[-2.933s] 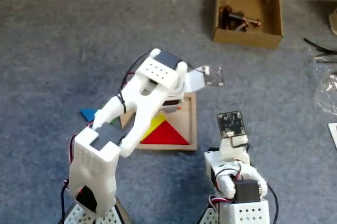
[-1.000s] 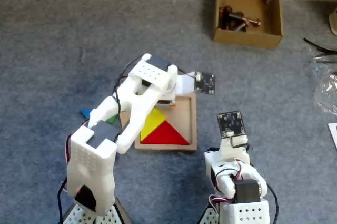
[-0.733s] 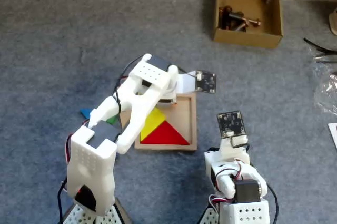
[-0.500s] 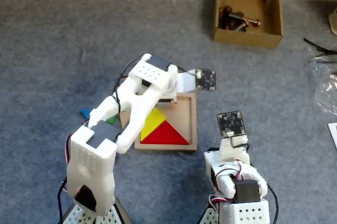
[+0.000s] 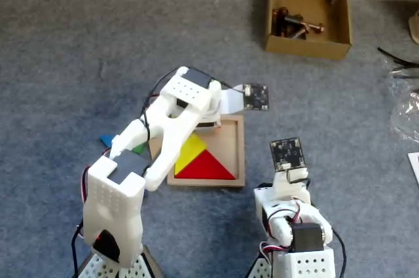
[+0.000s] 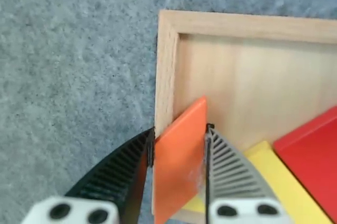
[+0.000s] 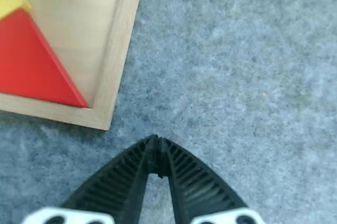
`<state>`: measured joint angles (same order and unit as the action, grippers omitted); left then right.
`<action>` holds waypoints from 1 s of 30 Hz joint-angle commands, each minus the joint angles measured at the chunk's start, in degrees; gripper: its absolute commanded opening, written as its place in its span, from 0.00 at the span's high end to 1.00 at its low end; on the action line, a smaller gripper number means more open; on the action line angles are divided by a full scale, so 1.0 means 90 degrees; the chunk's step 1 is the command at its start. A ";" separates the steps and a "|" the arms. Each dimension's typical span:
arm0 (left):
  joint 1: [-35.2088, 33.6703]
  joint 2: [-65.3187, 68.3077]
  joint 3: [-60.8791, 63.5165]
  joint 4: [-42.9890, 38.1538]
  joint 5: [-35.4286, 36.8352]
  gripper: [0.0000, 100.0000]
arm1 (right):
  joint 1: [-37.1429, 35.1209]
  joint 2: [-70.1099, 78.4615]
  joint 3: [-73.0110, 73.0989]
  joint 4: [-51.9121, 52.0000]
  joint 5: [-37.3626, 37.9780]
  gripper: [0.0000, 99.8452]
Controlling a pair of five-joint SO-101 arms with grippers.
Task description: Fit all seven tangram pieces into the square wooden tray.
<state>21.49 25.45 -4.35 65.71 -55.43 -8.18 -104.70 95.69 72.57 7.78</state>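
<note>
From above: wooden tray (image 5: 240, 150) on the carpet (image 5: 78, 55), red triangle (image 5: 206, 167) and yellow piece (image 5: 188, 150) inside. Left wrist: left gripper (image 6: 180, 132) clamped on orange piece (image 6: 179, 166), tilted over tray's corner rim. Right wrist: right gripper (image 7: 158, 142) closed, empty, near tray's corner

High view: fixed overhead and farthest off, looking down on the carpet (image 5: 78, 49); both arm bases at its near edge, cardboard box (image 5: 308, 16) at the far side; left wrist view: very close, sighting down past the left gripper (image 6: 179, 135), clamped on the orange piece (image 6: 179, 166), onto one corner of the tray (image 6: 167, 66); right wrist view: close, looking down past the closed right gripper (image 7: 158, 153) at carpet and another tray corner; all three share the tray, red piece (image 7: 31, 60) and yellow piece (image 6: 284, 182).
</note>
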 commanded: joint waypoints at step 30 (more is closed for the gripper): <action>0.0181 -0.0122 -0.0073 0.0225 -0.0225 0.94 | -0.0063 -0.0054 0.0747 -0.0112 -0.0049 0.99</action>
<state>22.29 25.45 -4.35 66.95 -57.10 -8.18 -104.70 95.69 72.57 7.78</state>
